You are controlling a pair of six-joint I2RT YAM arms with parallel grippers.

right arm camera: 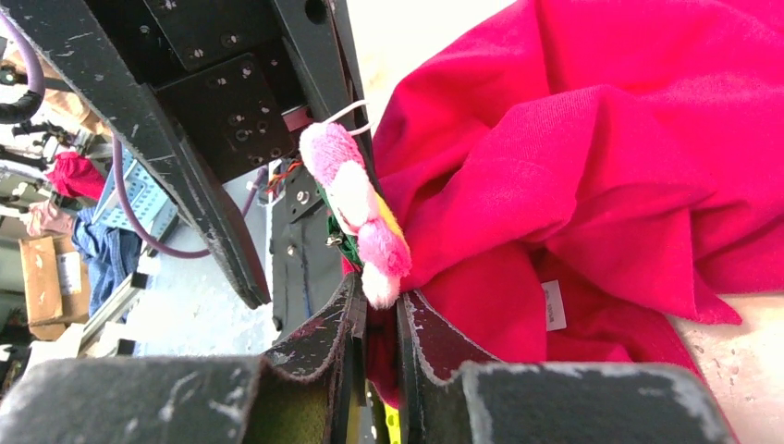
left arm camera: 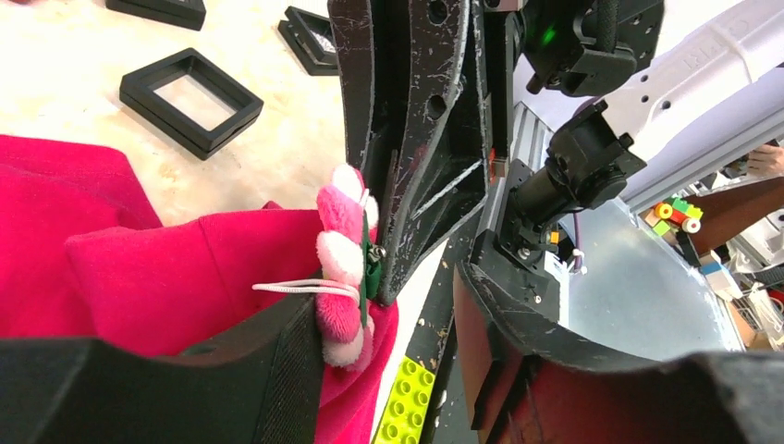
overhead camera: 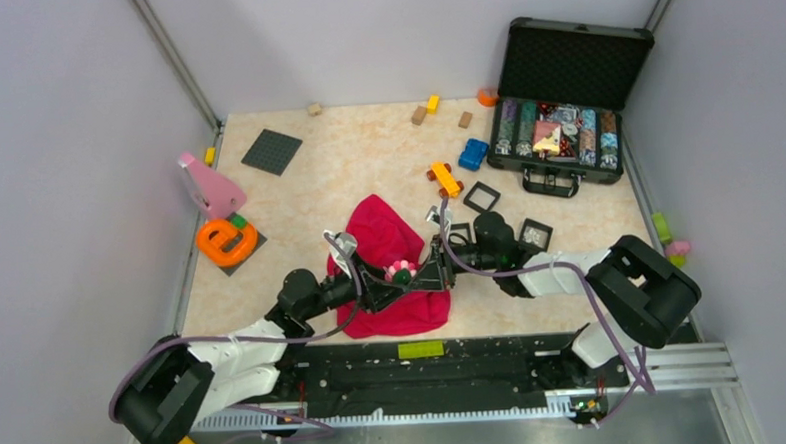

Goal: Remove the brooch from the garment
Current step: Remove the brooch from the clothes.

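Brooch (overhead camera: 401,272) on garment (overhead camera: 385,237), between left gripper (overhead camera: 382,285) and right gripper (overhead camera: 421,273).
Left wrist: left spread, brooch just beside one finger.
Right wrist: right looks pinched on the brooch's edge — clamp cloth with left first, then pull straight away.

Pink-and-white plush brooch (right arm camera: 356,208), edge-on, against crumpled crimson garment (right arm camera: 601,166)

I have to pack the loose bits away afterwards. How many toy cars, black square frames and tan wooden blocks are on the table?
Toy cars: 2
Black square frames: 3
Tan wooden blocks: 3
Total: 8
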